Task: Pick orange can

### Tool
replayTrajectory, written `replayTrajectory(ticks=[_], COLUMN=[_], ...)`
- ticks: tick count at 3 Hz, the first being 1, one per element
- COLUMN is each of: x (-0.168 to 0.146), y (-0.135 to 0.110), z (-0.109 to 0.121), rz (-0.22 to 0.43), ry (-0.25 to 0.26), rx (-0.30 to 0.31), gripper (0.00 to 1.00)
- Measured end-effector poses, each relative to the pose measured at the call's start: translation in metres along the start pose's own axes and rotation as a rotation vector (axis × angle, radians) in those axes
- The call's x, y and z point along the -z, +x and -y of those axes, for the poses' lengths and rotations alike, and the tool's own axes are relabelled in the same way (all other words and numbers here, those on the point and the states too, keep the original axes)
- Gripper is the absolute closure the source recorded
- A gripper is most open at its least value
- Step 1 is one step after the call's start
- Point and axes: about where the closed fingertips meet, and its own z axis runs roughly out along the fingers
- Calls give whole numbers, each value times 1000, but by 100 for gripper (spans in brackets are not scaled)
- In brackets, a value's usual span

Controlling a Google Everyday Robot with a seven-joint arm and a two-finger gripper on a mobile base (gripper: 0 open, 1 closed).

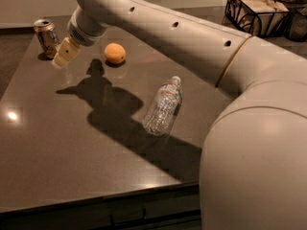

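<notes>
orange can [46,37] stands upright at the far-left corner of the counter [57,166], close to both edges. gripper [64,56] hangs just beside it on the right/near side, angled down-left and above the surface, since its shadow falls well apart toward mid-counter. Jaw state: can't tell from this view. Can't tell contact with the can either; looks like a thin gap.

Risks as I read them:
- Slanted sideways approach. If the jaws reach the can shut or too narrow, the tip shoves it instead of straddling it, so it tips or slides, and there is little counter left behind it at that corner.
- Off-centre closing means one pad hits first, the can rotates out, and the grip lands on the rim only. The smooth metal side is likely to slip on lift.
- orange fruit [115,53] sits just right of the wrist, near the far edge. An arm swing could nudge it, and it will roll.
- clear bottle [164,107] lies on its side mid-counter, well apart. Low concern.
</notes>
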Motion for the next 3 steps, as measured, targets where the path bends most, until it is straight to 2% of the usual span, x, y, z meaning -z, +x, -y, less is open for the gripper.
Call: replayTrajectory(ticks=[1, 2, 3], x=[-20, -46, -70], y=[-9, -19, -26], z=[1, 9, 22], rz=[29, 74, 118], ry=[1, 18, 56], rx=[-14, -56, -115], gripper=[0, 0, 0])
